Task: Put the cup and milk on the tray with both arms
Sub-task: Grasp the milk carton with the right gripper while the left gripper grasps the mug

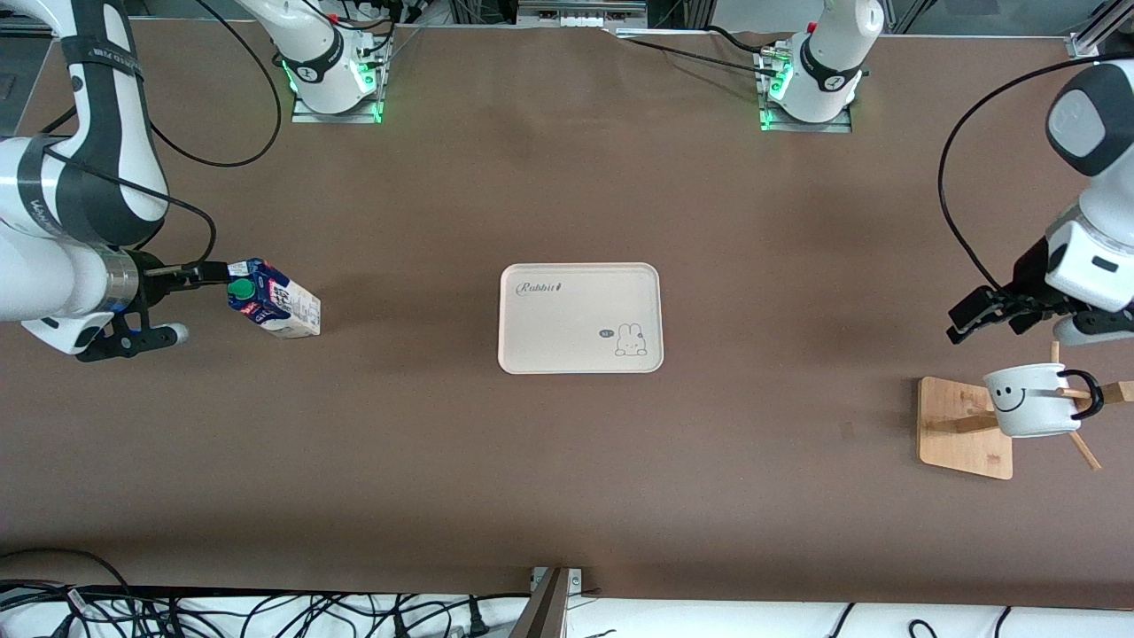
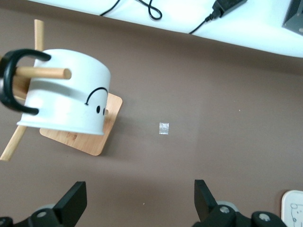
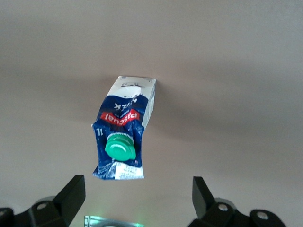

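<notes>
The milk (image 1: 273, 301) stands on the brown table toward the right arm's end, its green cap facing my right gripper (image 1: 182, 306). That gripper is open and empty, close beside the carton without touching it. In the right wrist view the milk (image 3: 125, 137) lies just ahead of the open right gripper (image 3: 137, 203). The cup (image 1: 1032, 400) hangs by its black handle on a peg of a wooden rack (image 1: 961, 430) toward the left arm's end. My left gripper (image 1: 970, 319) is open and empty above the table beside the rack. The left wrist view shows the cup (image 2: 66, 92) ahead of the open left gripper (image 2: 140, 203). The tray (image 1: 580, 317) lies empty mid-table.
The rack's pegs stick out around the cup (image 2: 45, 73). A small clear scrap (image 2: 164, 128) lies on the table near the rack. Cables (image 1: 266, 611) run along the white strip at the table edge nearest the camera. A corner of the tray (image 2: 294, 208) shows in the left wrist view.
</notes>
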`<state>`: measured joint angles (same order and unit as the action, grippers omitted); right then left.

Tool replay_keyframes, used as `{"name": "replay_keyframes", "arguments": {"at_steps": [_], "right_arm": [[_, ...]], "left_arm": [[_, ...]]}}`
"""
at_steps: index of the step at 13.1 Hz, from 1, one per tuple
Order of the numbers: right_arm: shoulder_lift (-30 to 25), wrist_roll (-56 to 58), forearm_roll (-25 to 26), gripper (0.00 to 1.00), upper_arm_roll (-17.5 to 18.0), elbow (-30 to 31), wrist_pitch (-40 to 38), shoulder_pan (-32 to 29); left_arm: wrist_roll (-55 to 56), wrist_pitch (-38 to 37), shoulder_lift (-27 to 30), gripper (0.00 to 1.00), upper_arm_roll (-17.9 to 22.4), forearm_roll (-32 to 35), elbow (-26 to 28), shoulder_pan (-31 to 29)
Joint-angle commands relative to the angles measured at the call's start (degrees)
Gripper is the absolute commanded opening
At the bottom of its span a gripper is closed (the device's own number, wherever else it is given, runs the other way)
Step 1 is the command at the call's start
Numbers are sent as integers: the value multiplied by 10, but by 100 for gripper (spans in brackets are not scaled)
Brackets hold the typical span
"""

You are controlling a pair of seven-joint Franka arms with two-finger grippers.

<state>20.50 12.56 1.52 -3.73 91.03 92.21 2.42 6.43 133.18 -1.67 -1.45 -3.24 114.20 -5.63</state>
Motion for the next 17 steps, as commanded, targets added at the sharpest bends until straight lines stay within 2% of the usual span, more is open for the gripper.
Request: {"name": "replay_keyframes", "arguments": {"at_steps": [1,2,4,6,11,12,13,14,17], "right_arm": [[-16,11,-26,100,5,35,32,-2],[-15,10,-48,100,5,41,39,-1],[-14,7,-49,100,5,46,51,1],[-8,7,-49,100,5,48,55,1],[-4,7,-49,100,5,83,91,1],[-4,8,-49,100,5,87,93,2],[-4,8,-49,100,5,93,97,2],[-4,8,-49,100,5,99,99,2],[-4,9,-49,100,6,104,102,2]], "left_arm": [[3,104,40,100,-3,-37,88,-21],[3,129,28,100,-2,-68,90,-24],[1,167,-2,100,-3,-134,87,-38],[-23,195,-32,93,-2,-203,75,-42],[-59,278,-73,91,-3,-215,59,-45],[-59,285,-77,87,-4,-217,58,-46],[-60,295,-79,77,-4,-238,58,-45],[-61,305,-83,73,-6,-259,58,-44],[-62,318,-89,56,-7,-260,55,-42]]}}
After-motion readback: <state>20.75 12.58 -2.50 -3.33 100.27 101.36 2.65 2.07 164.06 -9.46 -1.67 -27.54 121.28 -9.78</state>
